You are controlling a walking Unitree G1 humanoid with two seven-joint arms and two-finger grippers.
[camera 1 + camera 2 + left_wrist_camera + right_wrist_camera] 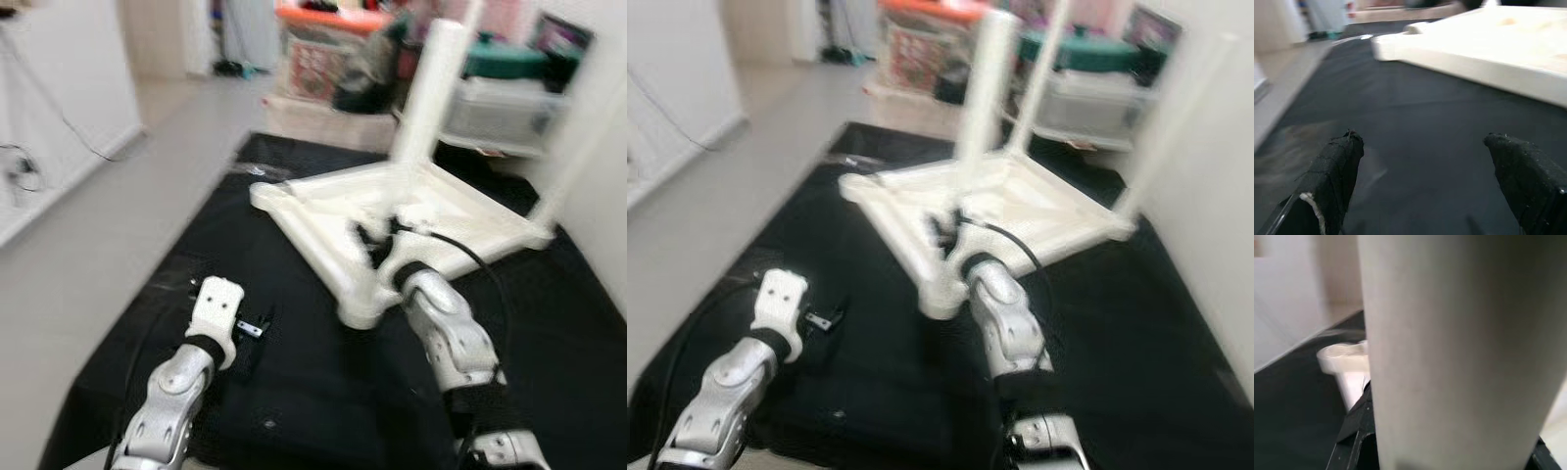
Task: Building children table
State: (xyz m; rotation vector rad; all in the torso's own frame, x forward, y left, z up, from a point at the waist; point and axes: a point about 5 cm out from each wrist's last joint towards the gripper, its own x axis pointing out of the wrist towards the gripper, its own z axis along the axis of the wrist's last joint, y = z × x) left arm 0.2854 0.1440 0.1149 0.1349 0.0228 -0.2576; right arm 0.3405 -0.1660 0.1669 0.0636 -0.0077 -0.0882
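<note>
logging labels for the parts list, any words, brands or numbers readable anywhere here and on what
No text can be read in any view.
The white table, lying upside down on the black cloth, shows no label or number.
The patterned box in the background clutter carries a print too blurred to read.
The white plate of the left gripper has dark marks that look like holes, not lettering.

Grey floor; seemingly white wall

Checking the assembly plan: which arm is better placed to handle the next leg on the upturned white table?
Right. The right gripper is at the white table frame; the left gripper hovers over black cloth.
</note>
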